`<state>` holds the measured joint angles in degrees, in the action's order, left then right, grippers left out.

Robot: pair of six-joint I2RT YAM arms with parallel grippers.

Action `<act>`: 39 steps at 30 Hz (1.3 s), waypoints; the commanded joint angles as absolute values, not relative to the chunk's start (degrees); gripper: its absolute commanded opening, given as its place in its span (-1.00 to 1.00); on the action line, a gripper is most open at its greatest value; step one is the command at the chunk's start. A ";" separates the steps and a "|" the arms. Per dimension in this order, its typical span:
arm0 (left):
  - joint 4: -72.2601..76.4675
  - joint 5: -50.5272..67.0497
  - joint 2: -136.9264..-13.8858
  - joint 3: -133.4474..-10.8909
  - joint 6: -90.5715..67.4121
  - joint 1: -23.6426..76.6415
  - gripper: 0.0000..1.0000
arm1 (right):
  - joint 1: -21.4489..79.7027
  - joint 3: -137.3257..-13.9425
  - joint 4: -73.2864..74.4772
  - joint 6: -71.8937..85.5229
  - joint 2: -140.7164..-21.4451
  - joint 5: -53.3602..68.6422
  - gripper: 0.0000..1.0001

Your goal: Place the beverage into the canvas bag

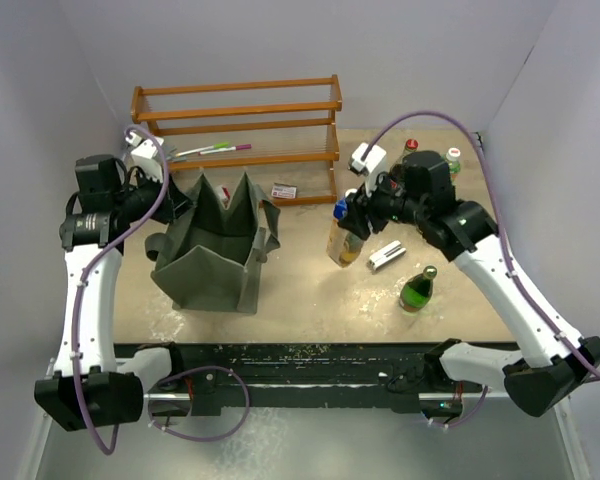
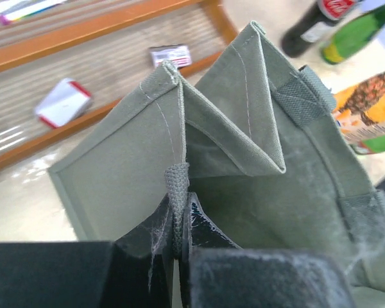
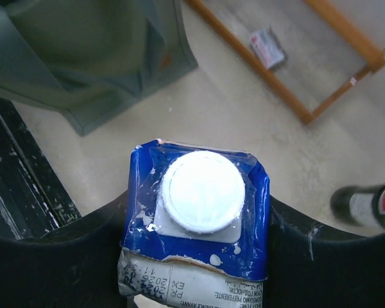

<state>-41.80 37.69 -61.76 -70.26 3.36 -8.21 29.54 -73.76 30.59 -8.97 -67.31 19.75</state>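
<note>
Left of centre on the tabletop (image 1: 310, 300), holds the canvas bag (image 1: 215, 245) upright with the left tool (image 2: 179, 224) clamped shut on the webbing strap (image 2: 177, 186) at the left rim, apparently to hold the floppy mouth spread and stop the soft sides folding inward. Grips the juice carton (image 3: 194, 263) just below its white cap (image 3: 202, 190) with the right tool (image 3: 196, 237), fingers pressed against both flanks, a slanted hold, with the carton tilted. Has the carton right of the bag, apart from it, not yet inside; cannot tell whether its base is clear of the tabletop. Leaves the green bottle (image 1: 417, 288) standing nearer the front edge and the wooden rack (image 1: 238, 125) at the back alone.
</note>
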 commanded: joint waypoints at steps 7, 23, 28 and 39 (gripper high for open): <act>-39.01 50.40 -69.22 -77.96 -7.31 2.02 -1.00 | 29.44 -104.92 26.23 -11.30 -67.60 35.39 -0.60; -35.33 52.53 -80.94 -82.74 -10.57 6.98 -0.72 | 31.19 -125.89 21.20 0.02 -80.64 43.02 -0.76; -37.30 49.31 -80.84 -82.91 -7.84 7.46 -0.68 | 32.37 -132.21 24.49 -1.10 -82.97 40.47 -0.77; -38.29 46.98 -80.54 -84.29 -5.78 8.33 -0.42 | 33.45 -135.06 23.24 3.12 -84.29 40.39 -0.83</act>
<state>-38.65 47.37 -82.00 -81.28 -7.46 7.38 32.21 -131.13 42.13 -0.27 -87.59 37.30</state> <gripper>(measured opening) 0.238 0.587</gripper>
